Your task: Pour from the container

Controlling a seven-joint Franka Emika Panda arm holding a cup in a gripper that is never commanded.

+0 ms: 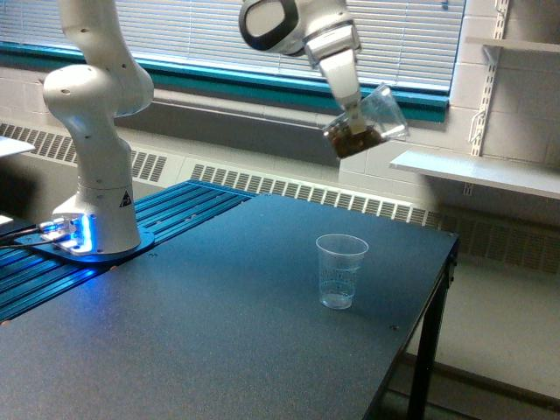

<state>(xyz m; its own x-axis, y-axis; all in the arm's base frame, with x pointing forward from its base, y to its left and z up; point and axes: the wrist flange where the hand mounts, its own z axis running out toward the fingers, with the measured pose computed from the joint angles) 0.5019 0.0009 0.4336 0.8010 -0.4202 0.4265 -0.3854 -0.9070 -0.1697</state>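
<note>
White arm: your Panda (87, 131) rises from its base on the exterior view's left; the upper links reach across the top of the picture toward the window.
Wrist: angled down and toward the exterior view's right, ending above the table's far half.
Gripper (350, 122): you have the jaws pinching the container near its base.
Container (367, 122): clear tumbler, held high in the air, tilted with its mouth up and toward the exterior view's right.
Contents: dark brown granular stuff sits in the tumbler's low end.
Cup (340, 270): second clear cup stands upright on the table, below the container and slightly to the exterior view's left of it, well apart from it. You can see that it is empty.
Table (219, 332): dark speckled top; apart from the cup you see bare surface.
Base plate (87, 249): blue ribbed panel under the arm, blue light glowing at the foot.
Room: blinds (219, 35) above a teal sill, radiator grille along the wall, white shelf (472, 171) at the exterior view's right.
Edges: the table's edge at the exterior view's right lies near the cup, with a leg below it; floor beyond.
Open room: wide bare tabletop between cup and base.
</note>
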